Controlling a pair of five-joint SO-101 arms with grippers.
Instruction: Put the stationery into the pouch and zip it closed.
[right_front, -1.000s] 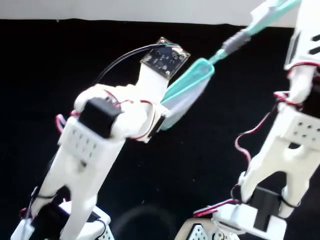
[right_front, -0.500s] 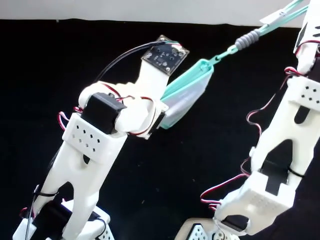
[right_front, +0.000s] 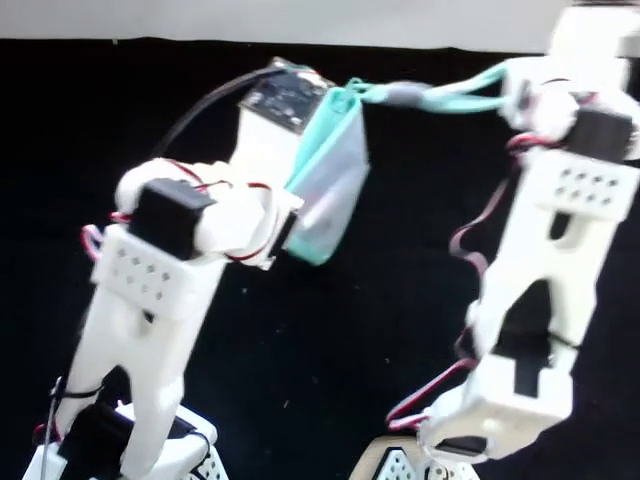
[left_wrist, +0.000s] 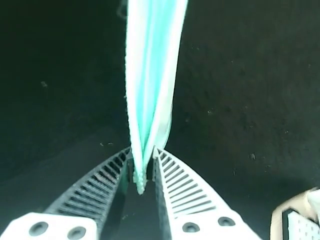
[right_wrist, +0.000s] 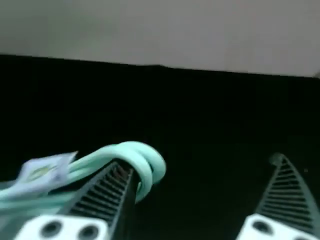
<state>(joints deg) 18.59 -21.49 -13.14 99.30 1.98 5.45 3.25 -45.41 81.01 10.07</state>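
One mint-green pouch (right_front: 328, 190) with pale, see-through sides is held above the black table (right_front: 400, 330). The left gripper (left_wrist: 143, 172) is clamped on one thin end of the pouch. From the other end a green cord (right_front: 440, 100) runs to the right gripper (right_wrist: 202, 165), whose jaws stand wide apart, with the loop hooked over one finger. Contents and zip are unclear

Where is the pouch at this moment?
In the high view the pouch hangs mid-frame over the black table, pinched at its edge by the left gripper; its teal strap is looped over one finger of the right gripper.
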